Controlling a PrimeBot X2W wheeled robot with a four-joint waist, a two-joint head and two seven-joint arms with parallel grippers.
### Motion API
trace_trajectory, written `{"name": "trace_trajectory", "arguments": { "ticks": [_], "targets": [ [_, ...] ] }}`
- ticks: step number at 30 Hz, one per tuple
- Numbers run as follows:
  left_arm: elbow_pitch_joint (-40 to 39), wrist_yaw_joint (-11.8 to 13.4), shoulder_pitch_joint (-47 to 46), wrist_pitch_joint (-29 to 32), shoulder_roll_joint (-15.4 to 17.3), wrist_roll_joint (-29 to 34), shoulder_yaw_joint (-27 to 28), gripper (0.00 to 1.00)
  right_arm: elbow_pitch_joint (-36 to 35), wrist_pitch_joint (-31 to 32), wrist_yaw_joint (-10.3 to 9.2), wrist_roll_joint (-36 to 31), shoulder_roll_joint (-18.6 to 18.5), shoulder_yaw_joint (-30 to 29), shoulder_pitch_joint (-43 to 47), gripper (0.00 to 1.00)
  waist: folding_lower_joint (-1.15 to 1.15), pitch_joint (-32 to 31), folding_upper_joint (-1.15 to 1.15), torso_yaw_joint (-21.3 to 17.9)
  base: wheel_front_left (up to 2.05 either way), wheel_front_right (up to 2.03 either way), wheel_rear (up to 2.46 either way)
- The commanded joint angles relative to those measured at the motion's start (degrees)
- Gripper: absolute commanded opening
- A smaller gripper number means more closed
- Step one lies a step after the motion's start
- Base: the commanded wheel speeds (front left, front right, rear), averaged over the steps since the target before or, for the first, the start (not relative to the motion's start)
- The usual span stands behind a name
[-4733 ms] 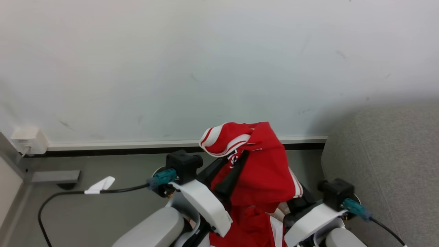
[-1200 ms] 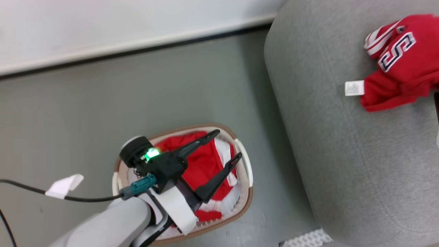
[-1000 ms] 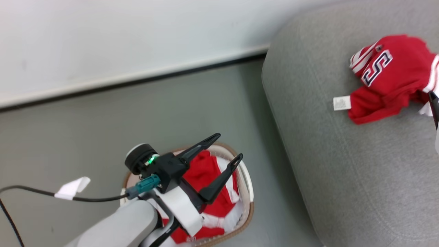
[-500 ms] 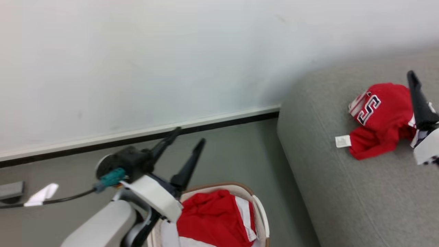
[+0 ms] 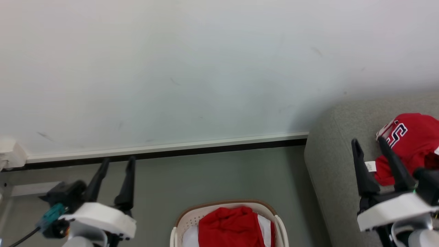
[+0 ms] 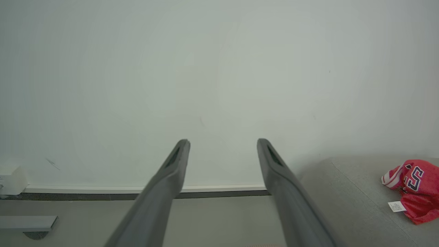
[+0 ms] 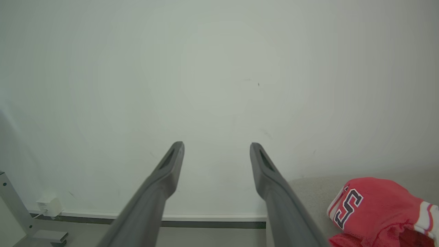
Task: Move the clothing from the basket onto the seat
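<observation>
Clothing, item one: the red garment with the white "S" (image 5: 408, 140) lies crumpled on the seat (image 5: 336, 192) near its rounded corner. Its white label tag (image 5: 370, 166) rests on the grey fabric. I count this one as delivered.

Item two: a red-and-white garment (image 5: 233, 226) is heaped in the basket (image 5: 185, 221). The basket stands on the floor (image 5: 205, 178) beside the seat's end, at the bottom edge of my head view. The frame cuts the basket off, so I cannot tell whether more cloth lies underneath.

The left gripper (image 5: 118, 159) hangs over bare floor to the left of the basket, fingers spread wide, nothing between them. Its wrist view looks through the gap at the plain wall (image 6: 219, 68). The right gripper (image 5: 367, 140) sits in front of the seat's corner, equally wide and empty. In its wrist view the "S" garment (image 7: 374, 206) lies off to the right, apart from the fingers.

My judgement is that I am between transfers, with one done and at least one to go. The step in hand is the start of the second pick.

For the next move I need to:
- bend at the waist until the whole basket is in view;
- bring one open gripper down over the red heap;
- close on a high fold, well inside the rim;
- lift clear of the perforated wall before swinging to the seat.
</observation>
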Motion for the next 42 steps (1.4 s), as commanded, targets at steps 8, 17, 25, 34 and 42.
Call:
{"name": "trace_trajectory", "arguments": {
  "ticks": [8, 17, 25, 34, 42],
  "targets": [
    [-1.2, -0.3, 9.4, 0.0, -3.8, 9.2, 9.4, 1.00, 5.8, -11.6, -0.12, -1.9, 1.5, 2.3, 7.9, 1.00, 0.01, -1.3, 0.00, 2.3, 0.00, 0.00, 0.00],
    [-0.5, -4.6, 15.9, 0.0, -10.8, 16.5, 17.1, 1.00, 12.0, -14.7, -0.12, -4.6, 2.8, 3.5, 10.5, 1.00, 0.01, -1.3, 0.00, 2.9, 0.00, 0.00, 0.00],
    [1.6, -9.0, 14.9, 0.0, -14.1, 20.4, 21.5, 1.00, 12.5, -14.7, -0.12, -6.7, 3.9, 3.2, 7.6, 1.00, 0.01, -1.2, 0.00, 2.6, 0.00, 0.00, 0.00],
    [2.8, -11.9, 14.3, 0.0, -16.9, 23.8, 24.8, 1.00, 12.3, -14.7, -0.13, -7.1, 4.1, 3.2, 7.6, 1.00, 0.01, -1.1, 0.00, 2.5, 0.00, 0.00, 0.00],
    [3.5, -13.7, 14.0, 0.0, -18.3, 25.7, 27.1, 1.00, 12.6, -14.7, -0.13, -7.0, 4.1, 3.3, 6.9, 1.00, 0.01, -1.0, 0.00, 2.0, 0.00, 0.00, 0.00]
  ]
}}
